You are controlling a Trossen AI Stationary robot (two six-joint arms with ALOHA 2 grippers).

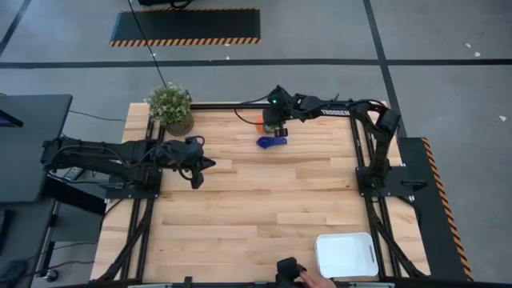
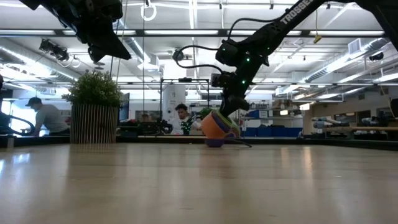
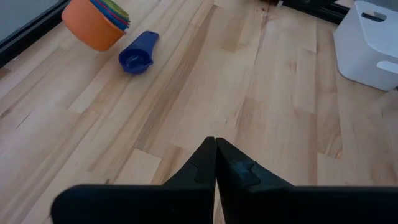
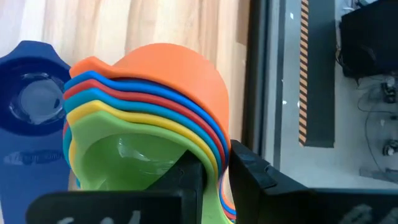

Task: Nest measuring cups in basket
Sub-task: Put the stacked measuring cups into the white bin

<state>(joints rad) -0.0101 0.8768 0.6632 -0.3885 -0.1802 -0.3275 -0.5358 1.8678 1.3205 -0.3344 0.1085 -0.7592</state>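
From above, the right gripper [image 1: 274, 122] is at the far edge of the table [image 1: 256, 216], closed on the rims of the nested stack [image 1: 261, 124] of cups. The dark blue cup [image 1: 271, 142] lies on the wood just beside this gripper, on its near side. The basket [image 1: 346, 254] is well apart from it, at the near right corner. The left gripper [image 1: 210, 163] hangs closed and empty over the left part of the table, near the plant [image 1: 170, 106].

In the low view, the right gripper [image 2: 227, 107] holds the stack [image 2: 216, 127] tilted, its bottom a little above the table.

In the left wrist view, the fingers [image 3: 214, 163] are pressed together; the stack [image 3: 96, 22] and the blue cup [image 3: 137, 54] lie ahead, the basket [image 3: 367, 43] to the side.

In the right wrist view, the fingers [image 4: 189, 177] pinch the layered rims of the stack [image 4: 149, 118], green cup innermost, orange outermost; the blue cup [image 4: 31, 124] is beside it.
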